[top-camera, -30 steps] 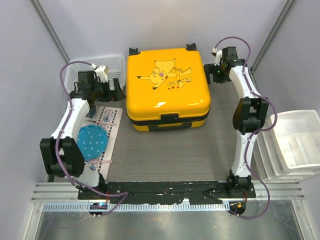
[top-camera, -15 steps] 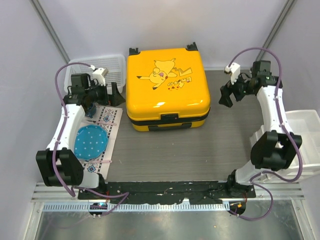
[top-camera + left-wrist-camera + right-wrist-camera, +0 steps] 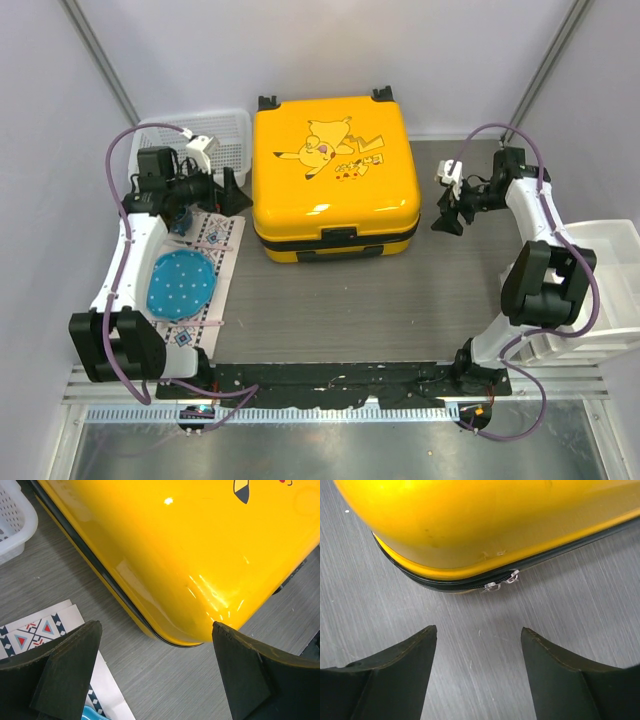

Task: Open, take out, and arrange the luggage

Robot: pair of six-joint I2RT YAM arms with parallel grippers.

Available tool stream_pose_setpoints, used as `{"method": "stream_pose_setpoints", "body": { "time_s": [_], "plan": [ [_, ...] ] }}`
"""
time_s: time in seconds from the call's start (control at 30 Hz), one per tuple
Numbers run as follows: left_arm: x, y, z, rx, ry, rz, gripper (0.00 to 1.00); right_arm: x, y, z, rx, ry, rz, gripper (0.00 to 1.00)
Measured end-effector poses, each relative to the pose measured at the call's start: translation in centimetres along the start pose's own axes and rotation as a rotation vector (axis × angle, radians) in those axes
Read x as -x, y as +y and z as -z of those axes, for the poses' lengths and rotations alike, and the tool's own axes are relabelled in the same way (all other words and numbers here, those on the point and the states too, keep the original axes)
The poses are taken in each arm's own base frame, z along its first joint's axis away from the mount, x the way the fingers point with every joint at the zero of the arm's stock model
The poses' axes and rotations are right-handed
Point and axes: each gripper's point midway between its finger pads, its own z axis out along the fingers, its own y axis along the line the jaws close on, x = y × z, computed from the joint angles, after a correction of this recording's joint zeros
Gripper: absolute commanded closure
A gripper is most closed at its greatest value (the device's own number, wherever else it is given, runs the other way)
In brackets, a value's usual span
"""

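- The luggage [image 3: 335, 175] lies flat at the back middle of the counter [image 3: 330, 320], printed shell upward, wheels toward the far edge and its handle [image 3: 337, 237] toward the arms.
- It is shut. The two yellow halves meet along the black zip band on every side that shows, and no lining or contents can be seen.
- The right wrist view shows the metal zip pulls [image 3: 501, 581] lying together on the band at a rounded corner of the shell, so by my reading the zip has not been started.
- Nothing has been taken out or arranged; opening, unpacking and setting out all remain, which puts the task at its very beginning.
- The right gripper [image 3: 443, 210] hovers just beside the case's right side, low over the counter, jaws spread and holding nothing. It faces the zip pulls without touching them.
- The left gripper [image 3: 235, 190] sits just off the case's left side near the front corner, jaws spread wide and likewise empty, clear of the shell.
- Further out on the left are a white mesh basket [image 3: 165, 135] at the back and a patterned mat [image 3: 215, 245] with a blue disc [image 3: 183, 285] on it — possible places for what comes out, though that is a guess.
- White drawer bins [image 3: 600, 290] stand at the right edge, well apart from the case.
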Motion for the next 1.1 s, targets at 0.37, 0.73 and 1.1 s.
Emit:
{"method": "stream_pose_setpoints", "body": {
  "time_s": [0.37,0.73,1.1],
  "plan": [
    [-0.4,-0.1,0.2,0.0,0.01,-0.022,0.05,-1.4,1.0,-3.2,0.037,-0.134,0.037,0.4],
    [-0.6,0.1,0.3,0.01,0.016,-0.02,0.06,-1.8,-1.8,-4.9,-0.122,-0.208,-0.024,0.47],
    [-0.6,0.3,0.3,0.025,0.018,-0.02,0.06,-1.7,-1.2,-5.3,-0.19,-0.272,-0.078,0.57]
  ]
}}
